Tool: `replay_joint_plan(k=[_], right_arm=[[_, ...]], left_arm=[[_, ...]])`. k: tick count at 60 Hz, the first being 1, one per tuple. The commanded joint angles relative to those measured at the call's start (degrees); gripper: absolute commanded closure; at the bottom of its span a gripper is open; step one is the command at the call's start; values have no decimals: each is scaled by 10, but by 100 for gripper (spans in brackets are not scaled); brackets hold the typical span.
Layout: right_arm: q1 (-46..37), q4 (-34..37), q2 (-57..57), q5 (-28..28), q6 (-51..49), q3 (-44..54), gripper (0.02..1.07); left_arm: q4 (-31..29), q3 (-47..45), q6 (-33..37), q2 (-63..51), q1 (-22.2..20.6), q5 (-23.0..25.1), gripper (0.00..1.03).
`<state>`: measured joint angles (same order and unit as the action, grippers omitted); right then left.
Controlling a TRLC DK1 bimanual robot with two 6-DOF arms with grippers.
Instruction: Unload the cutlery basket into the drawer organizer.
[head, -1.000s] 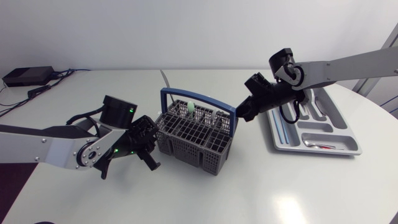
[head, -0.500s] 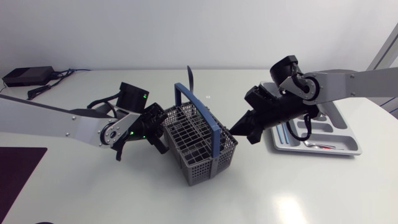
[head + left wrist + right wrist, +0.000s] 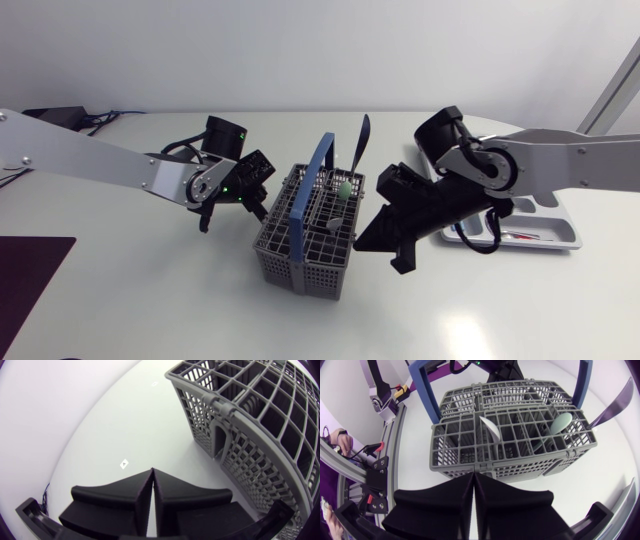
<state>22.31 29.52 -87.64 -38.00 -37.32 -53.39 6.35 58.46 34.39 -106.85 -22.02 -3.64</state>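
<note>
The grey cutlery basket (image 3: 305, 240) with its blue handle (image 3: 318, 172) stands mid-table. A dark utensil (image 3: 360, 140), a green spoon (image 3: 343, 187) and a white spoon (image 3: 335, 222) stick up from it. My left gripper (image 3: 260, 195) is shut and empty against the basket's left side; the basket wall (image 3: 240, 435) lies just beside its tips (image 3: 152, 470). My right gripper (image 3: 368, 240) is shut and empty at the basket's right side, where the basket (image 3: 512, 435) sits just ahead of its tips (image 3: 473, 474). The grey drawer organizer (image 3: 570, 240) lies at the right, partly hidden by my right arm.
A dark mat (image 3: 30, 275) covers the table's front left corner. A black box with cables (image 3: 50, 113) sits at the back left. The organizer holds a few pieces of cutlery (image 3: 515, 233).
The basket has turned about a quarter turn, its handle now running front to back. My left gripper moved back and right along it; my right gripper swung forward and left.
</note>
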Motion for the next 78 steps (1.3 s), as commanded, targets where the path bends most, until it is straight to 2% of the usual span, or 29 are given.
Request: replay_joint_plan(k=[1,11,21,26,32,39,45,58,78], right_arm=[[-29,-3,20,-9,-1,-2,102],[-111,-7,-18,-18,-14,-48,102],[-152,-19,-103,-29,-6,-119,102],[-161,-36,-146,-39,14,-155,102],[-163,-66,-198,-41,51,-198,102],[-159,-73,-245,-51,77,-246,102],[-155,-93,-284,-55,115,-284,102],[-141,-73,-315,-67,124,-324,102],[-133,-40,-255,-89,91,-260,102]], left_arm=[[-1,0,23,17,22,6,93],[-33,-73,39,138,44,31,93],[-92,-164,60,284,43,64,93],[-130,-208,77,358,25,78,93],[-183,-253,89,438,-18,86,93],[-216,-280,91,475,-56,90,93],[-197,-303,87,464,-78,90,94],[-129,-297,75,388,-86,89,95],[-18,-266,71,265,-57,90,95]])
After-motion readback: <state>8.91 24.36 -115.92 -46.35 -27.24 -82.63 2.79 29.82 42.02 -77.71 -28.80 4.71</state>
